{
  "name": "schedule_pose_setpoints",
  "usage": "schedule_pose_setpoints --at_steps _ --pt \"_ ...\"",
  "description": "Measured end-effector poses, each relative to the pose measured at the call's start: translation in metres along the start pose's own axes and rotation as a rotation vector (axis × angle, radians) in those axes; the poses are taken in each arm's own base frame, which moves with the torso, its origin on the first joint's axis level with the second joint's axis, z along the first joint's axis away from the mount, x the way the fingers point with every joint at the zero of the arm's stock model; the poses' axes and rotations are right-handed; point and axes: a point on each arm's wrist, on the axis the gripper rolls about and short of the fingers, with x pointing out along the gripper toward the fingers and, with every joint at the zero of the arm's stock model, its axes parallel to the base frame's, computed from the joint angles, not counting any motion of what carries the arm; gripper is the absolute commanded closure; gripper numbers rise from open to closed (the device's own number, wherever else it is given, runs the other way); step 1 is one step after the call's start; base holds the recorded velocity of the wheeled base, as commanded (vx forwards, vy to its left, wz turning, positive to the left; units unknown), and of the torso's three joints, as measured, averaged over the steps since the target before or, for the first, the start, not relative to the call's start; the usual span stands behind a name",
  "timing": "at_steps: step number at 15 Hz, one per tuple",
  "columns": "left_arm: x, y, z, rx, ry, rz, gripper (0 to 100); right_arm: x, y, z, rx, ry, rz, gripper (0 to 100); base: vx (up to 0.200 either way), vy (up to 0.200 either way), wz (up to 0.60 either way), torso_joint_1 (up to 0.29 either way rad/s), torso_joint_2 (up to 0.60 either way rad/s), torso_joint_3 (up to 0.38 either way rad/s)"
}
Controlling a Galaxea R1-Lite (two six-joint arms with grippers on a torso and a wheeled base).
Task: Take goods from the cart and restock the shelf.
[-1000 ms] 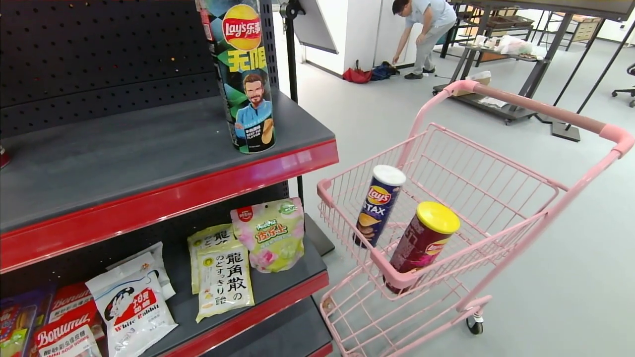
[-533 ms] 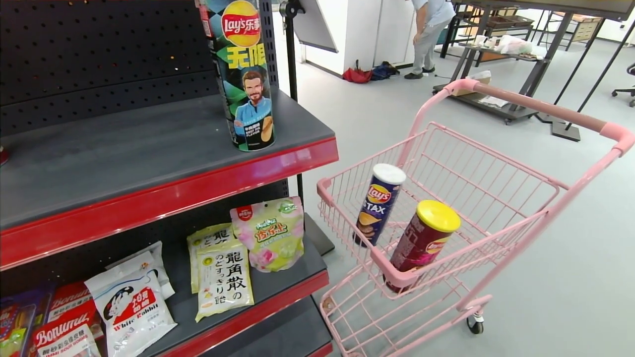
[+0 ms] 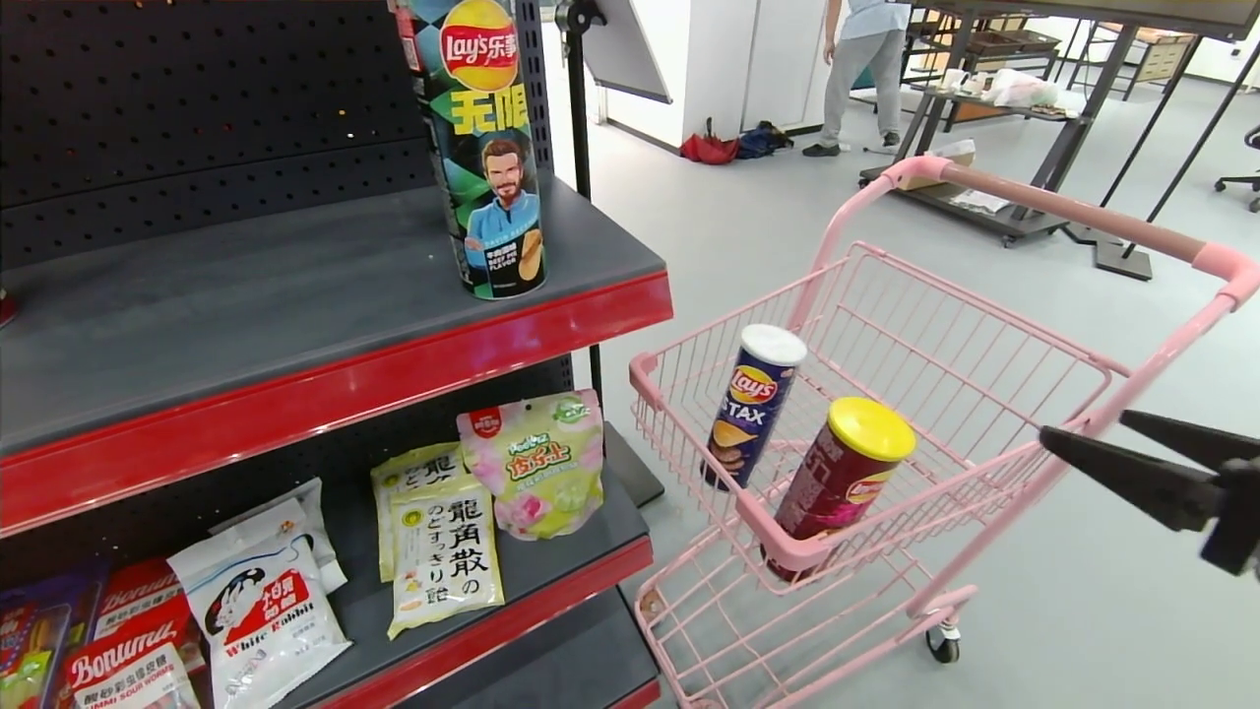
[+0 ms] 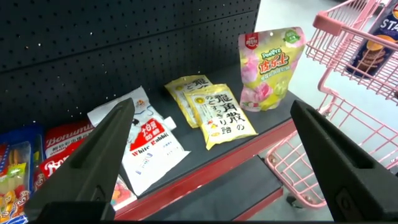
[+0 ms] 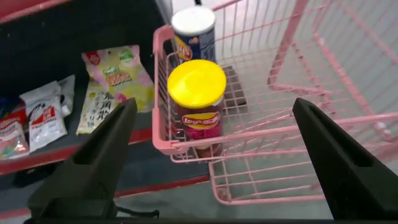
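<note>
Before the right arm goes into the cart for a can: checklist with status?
1. Right gripper open: ok.
2. Maroon cylindrical chip can with yellow lid top unobstructed in the pink wire cart: ok.
3. Gap to the blue chip can with white lid for a finger: cannot tell.
4. Free room on the grey upper shelf beside the tall black-and-green can: ok.
5. Left gripper open, outside the cart: ok.

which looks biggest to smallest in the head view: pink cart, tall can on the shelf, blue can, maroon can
1. pink cart
2. tall can, top cut off
3. maroon can
4. blue can
</note>
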Motion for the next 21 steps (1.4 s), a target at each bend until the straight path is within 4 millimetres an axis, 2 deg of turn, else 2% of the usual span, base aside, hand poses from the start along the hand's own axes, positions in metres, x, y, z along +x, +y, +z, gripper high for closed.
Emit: schedule_pose_setpoints --at_steps 3,5,9,16,21 --pt "0.000 0.000 0.000 0.000 0.000 0.000 0 0.044 -0.009 -0.025 0.023 0.099 0.063 0 0.000 0.000 0.00 0.000 0.00 0.000" --pt "0.000 0.000 0.000 0.000 0.000 -0.001 0 0.061 -0.010 -0.040 0.033 0.164 0.089 0 0.000 0.000 0.00 0.000 0.00 0.000" --pt "0.000 0.000 0.000 0.000 0.000 -0.001 0 0.083 -0.003 -0.057 0.038 0.264 0.139 0 0.000 0.000 0.00 0.000 0.00 0.000" --pt "0.000 0.000 0.000 0.000 0.000 -0.001 0 0.122 -0.008 -0.075 0.042 0.270 0.146 0 0.000 0.000 0.00 0.000 0.00 0.000" --pt "0.000 0.000 0.000 0.001 0.000 -0.001 0 0.149 -0.011 -0.076 0.037 0.272 0.147 0 0.000 0.000 0.00 0.000 0.00 0.000"
